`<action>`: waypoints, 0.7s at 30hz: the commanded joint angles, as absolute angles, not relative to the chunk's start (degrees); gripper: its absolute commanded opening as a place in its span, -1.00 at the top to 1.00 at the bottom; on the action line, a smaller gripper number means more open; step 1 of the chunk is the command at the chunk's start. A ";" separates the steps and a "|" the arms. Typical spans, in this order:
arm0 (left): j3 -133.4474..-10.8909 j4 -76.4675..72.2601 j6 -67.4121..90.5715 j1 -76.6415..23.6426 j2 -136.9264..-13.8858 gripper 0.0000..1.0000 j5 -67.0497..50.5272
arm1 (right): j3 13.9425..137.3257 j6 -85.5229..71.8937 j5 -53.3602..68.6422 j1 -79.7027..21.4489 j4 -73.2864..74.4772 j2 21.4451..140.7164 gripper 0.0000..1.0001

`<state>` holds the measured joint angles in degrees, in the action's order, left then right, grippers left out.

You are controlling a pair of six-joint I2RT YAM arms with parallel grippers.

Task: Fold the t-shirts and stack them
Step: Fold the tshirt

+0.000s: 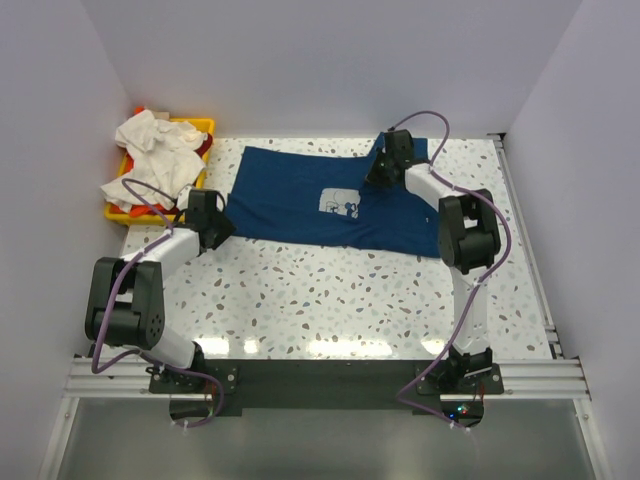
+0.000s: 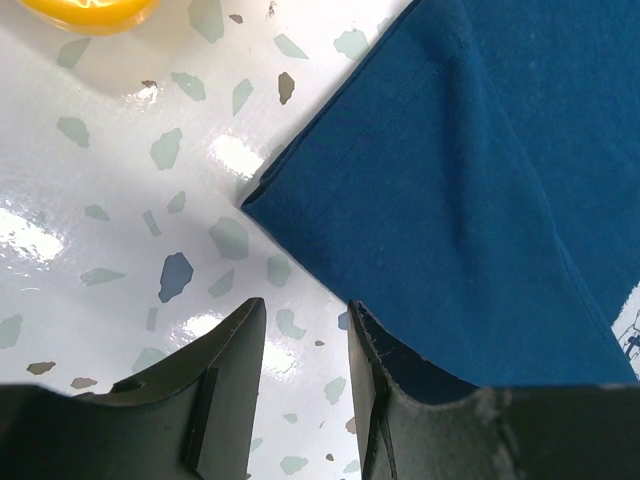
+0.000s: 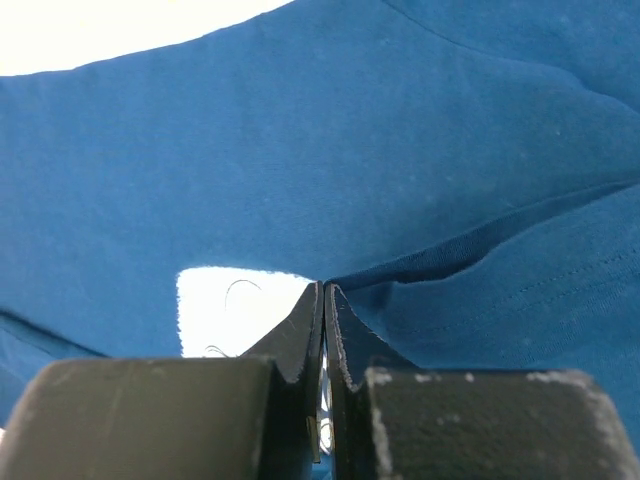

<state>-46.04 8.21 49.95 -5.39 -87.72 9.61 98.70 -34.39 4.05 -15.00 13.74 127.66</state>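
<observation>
A dark navy t-shirt (image 1: 290, 195) lies spread flat on the speckled table, its pale square print (image 1: 340, 204) face up. My right gripper (image 1: 378, 178) is down on the shirt just behind the print and is shut, pinching a raised fold of the navy fabric (image 3: 470, 250) at its fingertips (image 3: 322, 290); the print (image 3: 225, 310) shows beside the left finger. My left gripper (image 1: 218, 232) is open and empty at the shirt's near-left corner (image 2: 250, 205); its jaws (image 2: 305, 312) stand over bare table, the right finger along the shirt's hem. White t-shirts (image 1: 155, 150) and an orange-red one (image 1: 150, 110) are heaped in the tray.
A yellow plastic tray (image 1: 205, 125) stands at the back left, its rim also in the left wrist view (image 2: 90, 12). White walls close in the left, back and right sides. Bare speckled tabletop (image 1: 330, 290) lies in front of the shirt.
</observation>
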 commanded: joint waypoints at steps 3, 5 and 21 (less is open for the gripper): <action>-46.93 7.56 49.39 -5.63 -86.40 0.12 10.28 | 99.93 -33.31 6.59 -15.20 9.76 127.79 0.71; -46.76 7.21 49.48 -5.62 -86.48 0.08 10.20 | 100.28 -33.13 6.85 -15.21 10.19 127.36 0.47; -44.73 2.20 51.77 -5.10 -88.59 -0.05 13.01 | 78.95 -37.18 3.25 -10.38 22.76 101.29 -0.09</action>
